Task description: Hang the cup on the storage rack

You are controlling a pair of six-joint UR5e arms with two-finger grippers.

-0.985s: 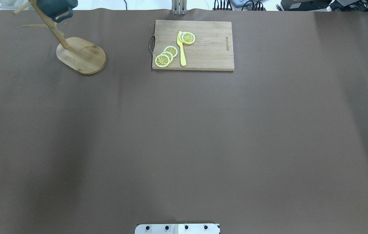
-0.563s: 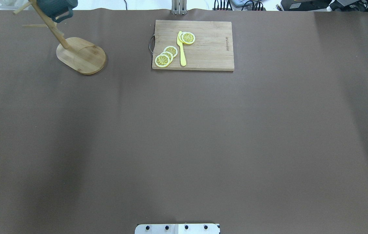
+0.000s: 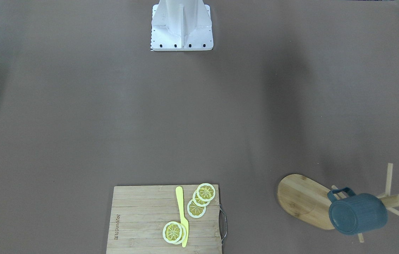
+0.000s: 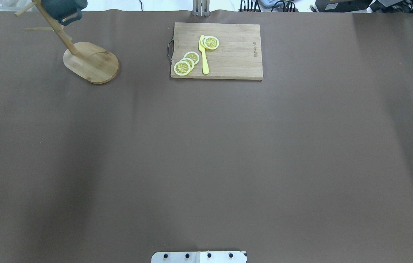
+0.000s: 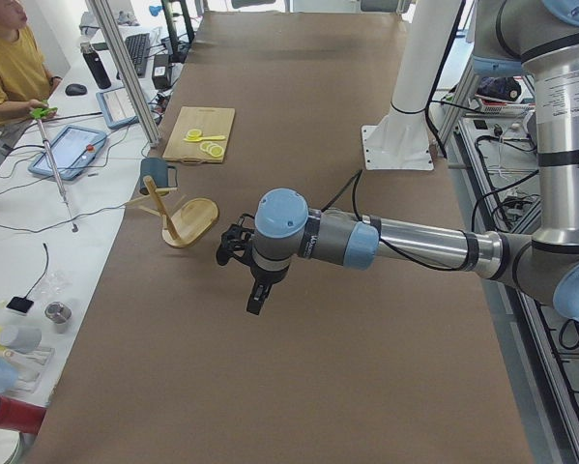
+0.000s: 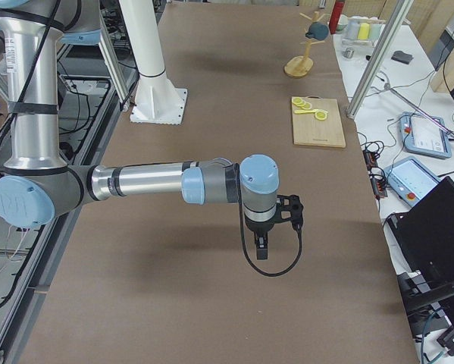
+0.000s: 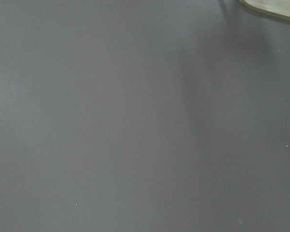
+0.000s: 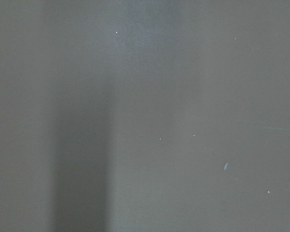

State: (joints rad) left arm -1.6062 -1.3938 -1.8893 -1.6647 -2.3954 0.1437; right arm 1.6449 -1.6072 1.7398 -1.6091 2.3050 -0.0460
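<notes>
Cup (image 3: 357, 213) hangs on storage rack (image 3: 303, 199), far left of tabletop (image 4: 206, 153). Left hand (image 5: 256, 300), right hand (image 6: 261, 249): cannot tell how open.

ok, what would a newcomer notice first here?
The blue cup hangs on the rack, at the table's far corner on the robot's left. Mid far edge, the board carries lemon slices and a yellow knife. The left arm and right arm hover over the table, apart from both.
</notes>
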